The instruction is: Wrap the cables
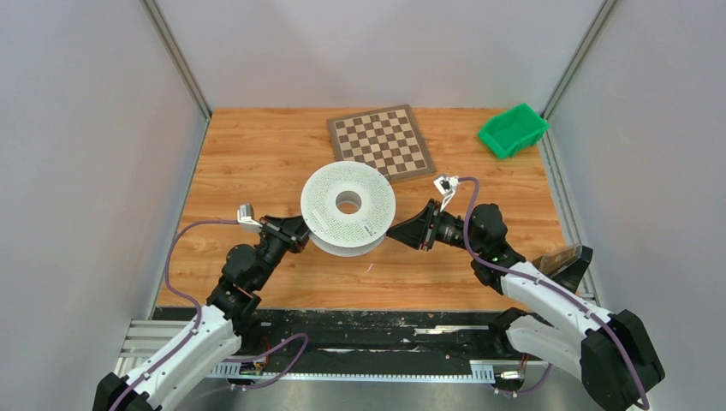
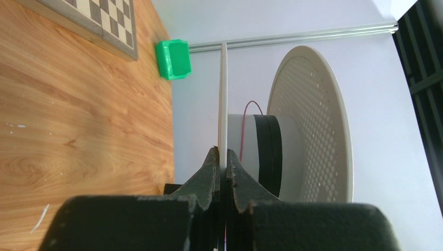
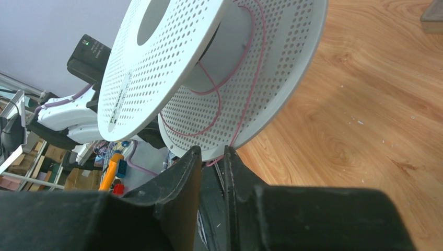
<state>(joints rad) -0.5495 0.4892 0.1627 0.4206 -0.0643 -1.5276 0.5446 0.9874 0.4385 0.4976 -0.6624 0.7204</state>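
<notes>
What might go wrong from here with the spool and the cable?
The spool is held by one thin rim pinched in the left jaws; it may twist or slip out. The pink cable lies in slack loops on the hub, so it may snag or spill over the rim while winding.

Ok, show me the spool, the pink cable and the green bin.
spool [image 1: 373,202]: top view, upper flange.
pink cable [image 3: 255,78]: right wrist view, strand crossing the lower flange.
green bin [image 1: 496,142]: top view, near wall.
</notes>
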